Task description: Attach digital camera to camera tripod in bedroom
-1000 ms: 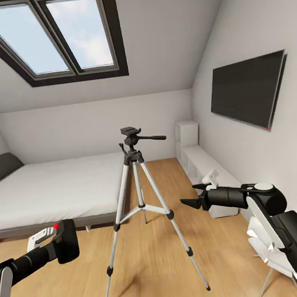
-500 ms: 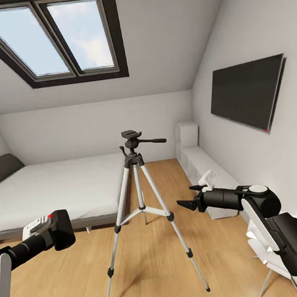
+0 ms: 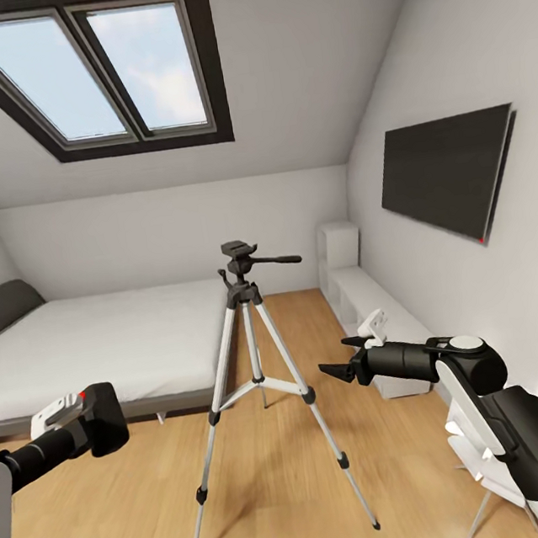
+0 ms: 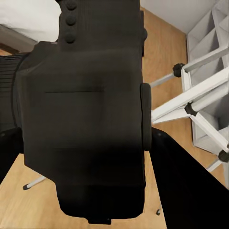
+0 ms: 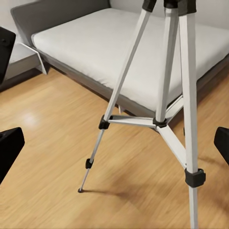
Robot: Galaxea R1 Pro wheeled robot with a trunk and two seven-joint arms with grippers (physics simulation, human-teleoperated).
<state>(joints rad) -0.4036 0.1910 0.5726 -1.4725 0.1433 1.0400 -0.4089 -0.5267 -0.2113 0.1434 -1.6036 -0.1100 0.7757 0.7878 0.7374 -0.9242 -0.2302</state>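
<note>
The camera tripod [image 3: 251,348] stands on the wooden floor in the middle of the bedroom, silver legs spread, its black head [image 3: 236,249] bare and the handle pointing right. The digital camera [image 3: 102,417], black with a red button, is at the lower left of the head view, well left of and below the tripod head; my left gripper [image 3: 85,431] is shut on it. In the left wrist view the camera body [image 4: 86,105] is close up with tripod legs [image 4: 200,95] behind it. My right gripper [image 3: 338,370] hangs open right of the tripod, its fingertips [image 5: 9,148] framing the legs [image 5: 164,81].
A low white bed [image 3: 92,347] lies behind and left of the tripod. White low shelving [image 3: 366,294] runs along the right wall under a dark wall screen [image 3: 447,173]. A white chair [image 3: 490,461] is at the lower right. A double skylight [image 3: 98,66] is overhead.
My left arm has drawn the camera to the left and a little higher. The right gripper has shifted slightly left toward the tripod. The head view has tilted a little.
</note>
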